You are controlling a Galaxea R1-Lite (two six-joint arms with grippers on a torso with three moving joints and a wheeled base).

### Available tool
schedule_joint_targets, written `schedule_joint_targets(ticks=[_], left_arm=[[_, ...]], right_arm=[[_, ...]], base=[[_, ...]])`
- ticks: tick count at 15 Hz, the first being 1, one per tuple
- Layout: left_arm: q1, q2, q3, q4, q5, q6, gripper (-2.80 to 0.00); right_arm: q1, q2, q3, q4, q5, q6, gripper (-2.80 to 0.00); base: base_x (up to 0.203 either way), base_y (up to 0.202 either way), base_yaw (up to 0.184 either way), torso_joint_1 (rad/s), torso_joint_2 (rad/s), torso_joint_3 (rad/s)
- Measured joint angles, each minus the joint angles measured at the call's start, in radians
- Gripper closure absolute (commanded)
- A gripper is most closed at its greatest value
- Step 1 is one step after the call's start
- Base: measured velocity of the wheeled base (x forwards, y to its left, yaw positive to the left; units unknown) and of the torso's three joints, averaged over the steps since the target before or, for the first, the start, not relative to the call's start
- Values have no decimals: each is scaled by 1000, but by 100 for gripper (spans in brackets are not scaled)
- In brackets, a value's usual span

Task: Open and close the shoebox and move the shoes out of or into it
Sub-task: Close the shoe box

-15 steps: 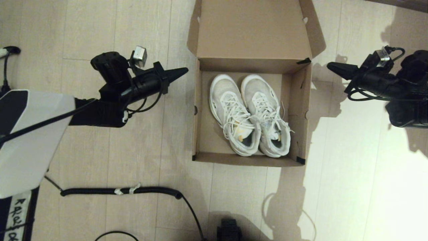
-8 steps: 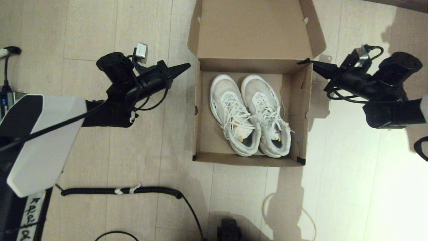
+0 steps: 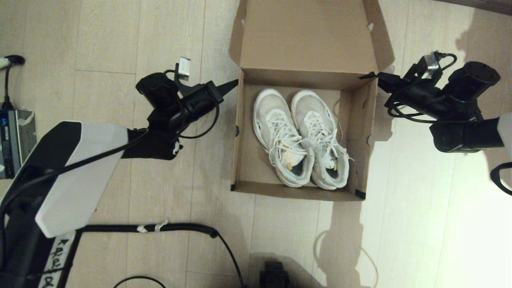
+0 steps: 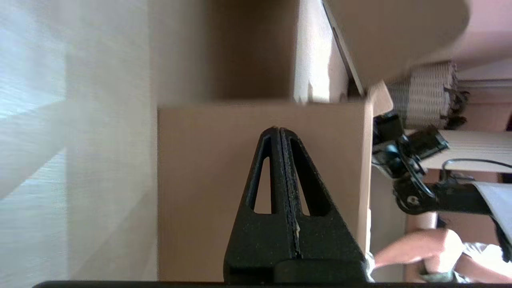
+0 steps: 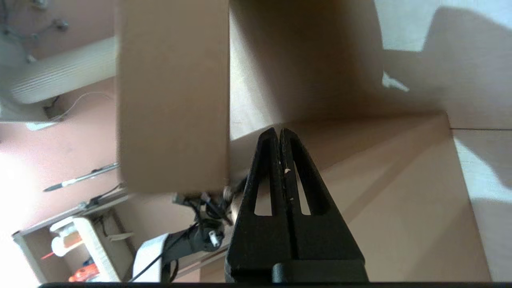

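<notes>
The brown cardboard shoebox (image 3: 244, 160) stands open on the floor, its hinged lid (image 3: 306, 36) leaning back at the far side. Inside lie the two white mesh shoes (image 3: 300, 138), side by side with heels toward me. My left gripper (image 3: 234, 83) is shut, its tip against the box's left wall (image 4: 208, 180) near the far corner. My right gripper (image 3: 366, 76) is shut too, its tip at the box's far right corner beside the dark tape; in the right wrist view the right gripper (image 5: 279, 132) faces the box's outer wall (image 5: 400, 208) below the lid's side flap (image 5: 172, 96).
A black coiled cable (image 3: 148, 229) runs across the wooden floor near me. A dark device (image 3: 274, 276) sits at the near edge. A grey box with a cable (image 3: 14, 136) lies at the far left.
Both arms have closed in on the shoebox from its two sides. The box and lid have shifted slightly to the right.
</notes>
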Motion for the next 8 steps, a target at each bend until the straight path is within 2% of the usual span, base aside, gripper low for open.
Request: schedule_joint_targets(ticks=[4,8], left_arm=[[-7,6,-5,8,-2,-2,0],[-4,-2,14,11,12,-1,0]], right_arm=[[1,30,-31,-1,-1,-1,0],[0,36,-3,-26,12,3,0]], base=[[0,0,0,0,0,0],[0,0,0,0,0,0]])
